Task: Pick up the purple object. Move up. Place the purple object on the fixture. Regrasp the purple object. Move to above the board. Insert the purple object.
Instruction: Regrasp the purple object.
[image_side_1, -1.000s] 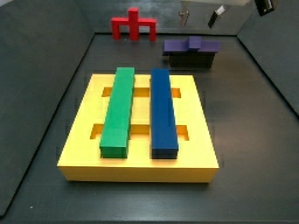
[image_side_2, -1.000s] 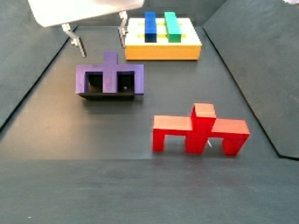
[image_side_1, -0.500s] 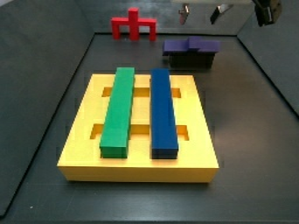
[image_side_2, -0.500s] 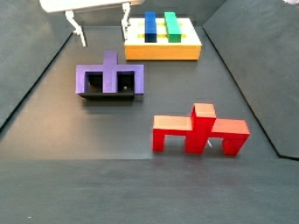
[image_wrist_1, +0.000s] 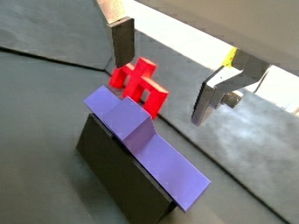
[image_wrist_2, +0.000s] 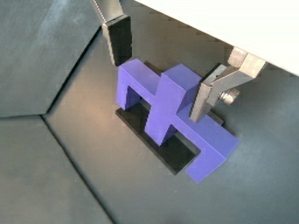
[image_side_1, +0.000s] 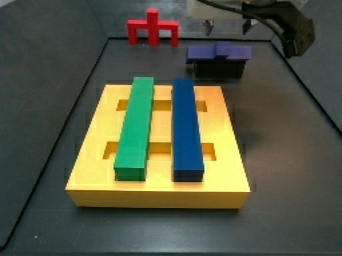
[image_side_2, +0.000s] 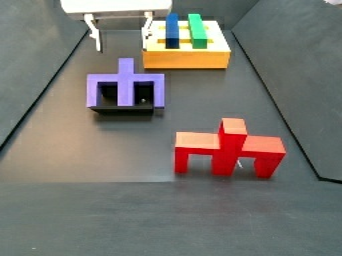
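- We see a dark grey floor (image_side_2: 80, 200) with low dark walls on each side.
- The yellow board (image_side_1: 94, 140) lies on it, with a green bar (image_side_1: 134, 128) and a blue bar (image_side_1: 189, 128) already set in its slots.
- A red piece (image_side_2: 227, 149) stands apart, well away from the board.
- The purple object (image_side_2: 126, 88) rests on the black fixture (image_side_1: 218, 70); in a wrist view its wide bar lies across the fixture top (image_wrist_1: 149, 147), and in both side views it sits there untouched by the fingers.
- We judge the pick, lift and placing as done; the regrasp, the move above the board and the insertion are left.
- The gripper (image_wrist_2: 163, 66) hangs above the purple object, fingers slanting down.
- Its jaws stand apart and empty: 1 finger (image_wrist_2: 118, 39) on one side of the central stub, the other on the far side, neither touching the piece as far as we can tell.
- In a side view the gripper (image_side_2: 120, 35) sits high near the top edge, above the fixture.
- We think the next move is a descent while tilting further, then closing on the stub.
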